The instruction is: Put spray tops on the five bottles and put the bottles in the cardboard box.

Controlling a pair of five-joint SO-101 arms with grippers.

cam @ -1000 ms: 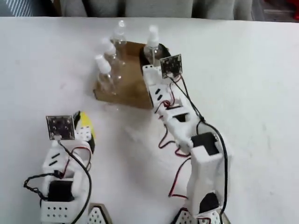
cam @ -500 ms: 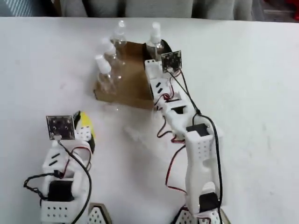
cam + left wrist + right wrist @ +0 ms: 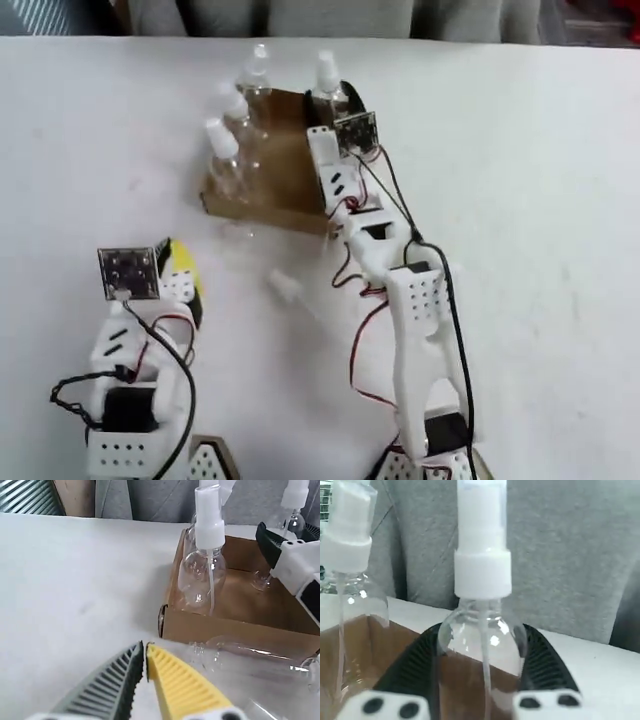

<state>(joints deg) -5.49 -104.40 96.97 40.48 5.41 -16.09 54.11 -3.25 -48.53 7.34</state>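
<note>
My right gripper (image 3: 335,100) is shut on a clear bottle with a white spray top (image 3: 327,78), upright at the far right corner of the cardboard box (image 3: 285,180). In the right wrist view the bottle (image 3: 481,630) stands between my gripper's (image 3: 480,675) black jaws. Three more topped bottles (image 3: 222,152) stand along the box's left side. The nearest one (image 3: 202,572) is seen in the left wrist view. A clear bottle (image 3: 250,660) lies on the table before the box wall (image 3: 235,630). My left gripper (image 3: 145,655) is shut and holds nothing, short of the box.
The white table (image 3: 520,150) has free room on the right and far left. The right arm (image 3: 400,290) stretches from the front edge to the box. A neighbouring topped bottle (image 3: 345,580) stands close beside the held one.
The right arm has stretched farther forward and shifted slightly left, keeping the held bottle at the box corner. The left arm has not moved.
</note>
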